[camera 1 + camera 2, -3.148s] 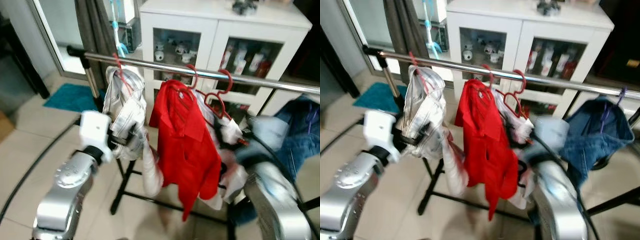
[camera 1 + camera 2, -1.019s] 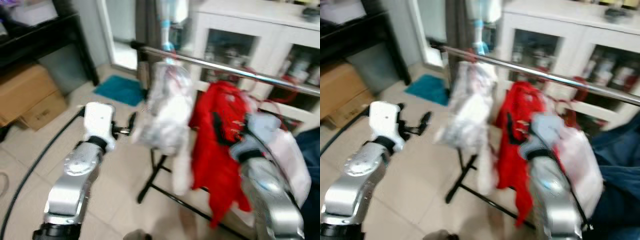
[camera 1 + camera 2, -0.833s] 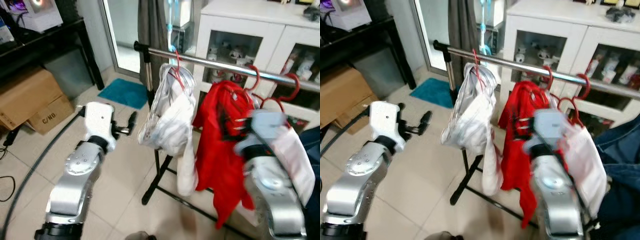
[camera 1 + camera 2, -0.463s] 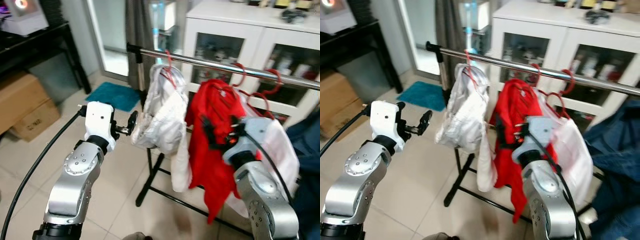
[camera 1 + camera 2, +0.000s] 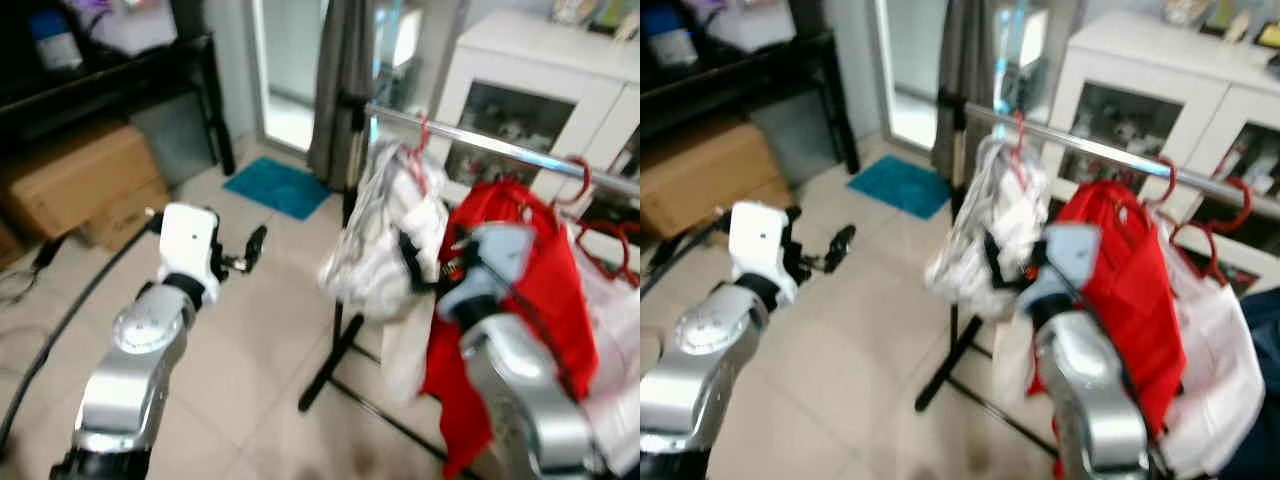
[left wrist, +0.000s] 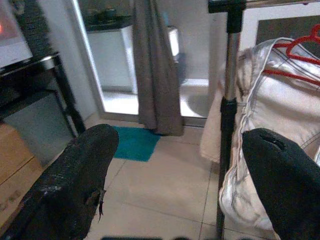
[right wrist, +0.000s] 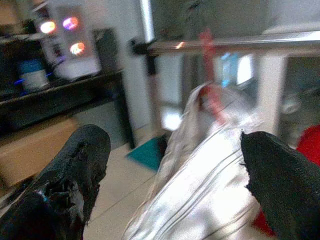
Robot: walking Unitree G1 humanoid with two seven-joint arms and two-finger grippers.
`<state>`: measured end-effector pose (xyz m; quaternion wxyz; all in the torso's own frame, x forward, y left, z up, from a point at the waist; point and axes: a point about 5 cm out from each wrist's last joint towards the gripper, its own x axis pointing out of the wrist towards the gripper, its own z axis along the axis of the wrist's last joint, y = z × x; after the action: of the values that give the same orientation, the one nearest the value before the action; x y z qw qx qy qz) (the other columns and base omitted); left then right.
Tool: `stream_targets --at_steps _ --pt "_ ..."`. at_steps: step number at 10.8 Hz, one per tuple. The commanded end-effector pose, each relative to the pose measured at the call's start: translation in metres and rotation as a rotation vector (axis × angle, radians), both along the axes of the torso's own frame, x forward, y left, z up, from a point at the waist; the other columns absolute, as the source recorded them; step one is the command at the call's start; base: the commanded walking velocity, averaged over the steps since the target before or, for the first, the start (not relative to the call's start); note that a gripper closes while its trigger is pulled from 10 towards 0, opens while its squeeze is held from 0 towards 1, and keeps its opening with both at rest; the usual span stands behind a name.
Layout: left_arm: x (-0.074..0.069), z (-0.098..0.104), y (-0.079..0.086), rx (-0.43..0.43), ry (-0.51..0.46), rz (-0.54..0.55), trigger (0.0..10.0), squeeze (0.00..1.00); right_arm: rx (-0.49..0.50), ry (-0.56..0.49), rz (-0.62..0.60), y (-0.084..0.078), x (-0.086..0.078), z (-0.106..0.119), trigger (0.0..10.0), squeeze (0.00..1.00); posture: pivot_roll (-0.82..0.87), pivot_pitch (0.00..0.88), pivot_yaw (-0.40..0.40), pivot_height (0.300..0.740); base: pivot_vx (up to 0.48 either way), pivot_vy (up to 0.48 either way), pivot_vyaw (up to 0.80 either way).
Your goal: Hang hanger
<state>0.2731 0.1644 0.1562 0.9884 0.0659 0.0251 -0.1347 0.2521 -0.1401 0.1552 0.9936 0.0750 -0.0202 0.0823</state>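
Observation:
A steel rail [image 5: 500, 150] carries a white garment [image 5: 385, 250] on a red hanger [image 6: 295, 60], then a red shirt [image 5: 525, 270] on another red hanger [image 5: 580, 180]. My right gripper [image 5: 425, 262] is raised in front of the white garment, and its fingers [image 7: 65, 185] stand wide apart with nothing between them. My left gripper [image 5: 250, 248] is held out over the floor, left of the rack and apart from the clothes. It is open and empty, with its fingertips [image 6: 75, 185] spread in the left wrist view.
The rack's black post [image 6: 227, 115] and foot [image 5: 325, 370] stand on the tiled floor. A teal mat [image 5: 280, 187] lies by a grey curtain [image 5: 345, 90]. Cardboard boxes [image 5: 85, 185] sit under a black table at the left. A white cabinet [image 5: 540, 60] stands behind the rail. A cable [image 5: 60, 330] crosses the floor.
The camera has swung left, so the rack sits further right in view. My right gripper is now before the white garment instead of the red shirt. Both grippers stay open.

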Motion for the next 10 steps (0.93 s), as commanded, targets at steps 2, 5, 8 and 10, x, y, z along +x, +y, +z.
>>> stream_targets --at_steps 2,5,8,10 --pt "0.001 0.003 -0.009 -0.01 -0.002 -0.049 10.0 0.58 -0.001 0.024 -0.011 -0.005 0.001 -0.001 10.0 0.0 -0.04 0.0 0.061 0.74 0.332 0.0 0.0" --pt "-0.002 0.001 -0.013 0.023 0.01 -0.134 10.0 0.56 -0.001 -0.004 -0.022 -0.008 0.002 0.005 10.0 0.0 -0.03 0.0 0.049 0.74 0.296 0.0 0.0" --pt "-0.008 0.0 -0.017 0.043 0.032 -0.256 10.0 0.55 -0.072 -0.023 0.049 -0.009 0.004 0.017 10.0 0.0 -0.03 0.0 0.044 0.74 0.0 0.0 0.0" --pt "-0.013 0.002 -0.015 0.04 0.064 -0.414 10.0 0.57 -0.12 0.043 0.044 -0.022 0.009 0.024 10.0 0.0 -0.03 0.0 0.033 0.74 0.0 0.0 0.0"
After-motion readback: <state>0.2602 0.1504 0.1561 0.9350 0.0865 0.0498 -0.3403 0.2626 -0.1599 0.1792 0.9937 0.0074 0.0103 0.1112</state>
